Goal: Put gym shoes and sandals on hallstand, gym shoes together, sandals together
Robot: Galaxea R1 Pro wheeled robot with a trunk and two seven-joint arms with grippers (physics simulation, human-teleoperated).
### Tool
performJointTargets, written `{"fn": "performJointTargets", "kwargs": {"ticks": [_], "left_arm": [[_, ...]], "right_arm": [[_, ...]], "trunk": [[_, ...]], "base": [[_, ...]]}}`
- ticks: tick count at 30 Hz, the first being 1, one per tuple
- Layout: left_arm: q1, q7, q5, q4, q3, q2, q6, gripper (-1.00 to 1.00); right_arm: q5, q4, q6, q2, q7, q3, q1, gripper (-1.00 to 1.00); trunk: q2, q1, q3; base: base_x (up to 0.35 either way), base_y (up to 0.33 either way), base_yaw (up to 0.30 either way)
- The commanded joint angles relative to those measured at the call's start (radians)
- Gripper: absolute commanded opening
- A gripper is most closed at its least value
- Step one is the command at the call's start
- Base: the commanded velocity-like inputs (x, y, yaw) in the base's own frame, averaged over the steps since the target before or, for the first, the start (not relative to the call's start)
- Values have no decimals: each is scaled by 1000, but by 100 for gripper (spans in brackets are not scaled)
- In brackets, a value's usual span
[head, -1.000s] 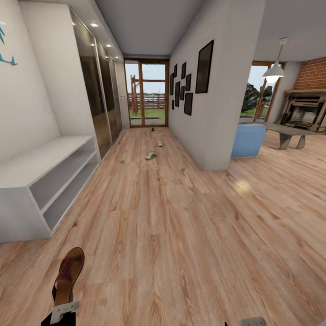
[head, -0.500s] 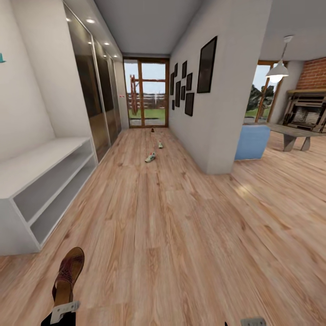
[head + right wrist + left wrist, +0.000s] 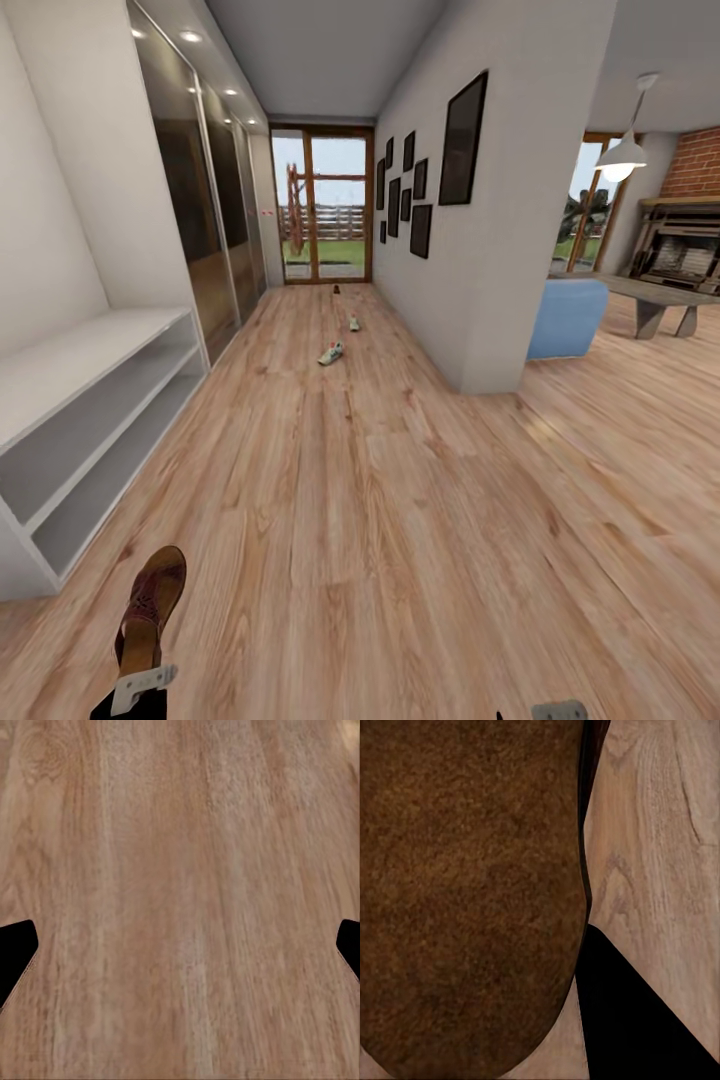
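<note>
Left jaws gripping sandal, right jaws spread

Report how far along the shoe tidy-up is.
Nothing looks placed yet: the visible shelves of the hallstand hold no shoes. In hand: the left gripper holds one brown sandal. The right gripper is open with only bare floor between its fingertips. Left: two gym shoes lie on the corridor floor down the hall, and a small dark object, possibly the second sandal, lies near the glass door.
</note>
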Motion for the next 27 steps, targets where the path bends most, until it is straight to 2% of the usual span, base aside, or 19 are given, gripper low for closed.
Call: {"fn": "performJointTargets", "kwargs": {"ticks": [1,4,11,27], "left_arm": [[-1,-4,6,1,0,0,-2,-100],[-1,-4,6,1,0,0,-2,-100],[-1,-4,7,6,-1,-1,-2,-100],[-1,-4,8,14,-1,-2,-3,-100]], "right_arm": [[4,0,-2,0,-5,5,-1,100],[0,-8,-5,1,-8,0,-1,100],[1,-125,-5,0,-8,1,-1,100],[6,-136,-8,-3,-2,6,-1,100]], "trunk": [[0,0,-1],[0,0,-1],[0,0,-1],[0,0,-1]], "base": [[339,0,0],[339,0,0],[339,0,0],[339,0,0]]}}
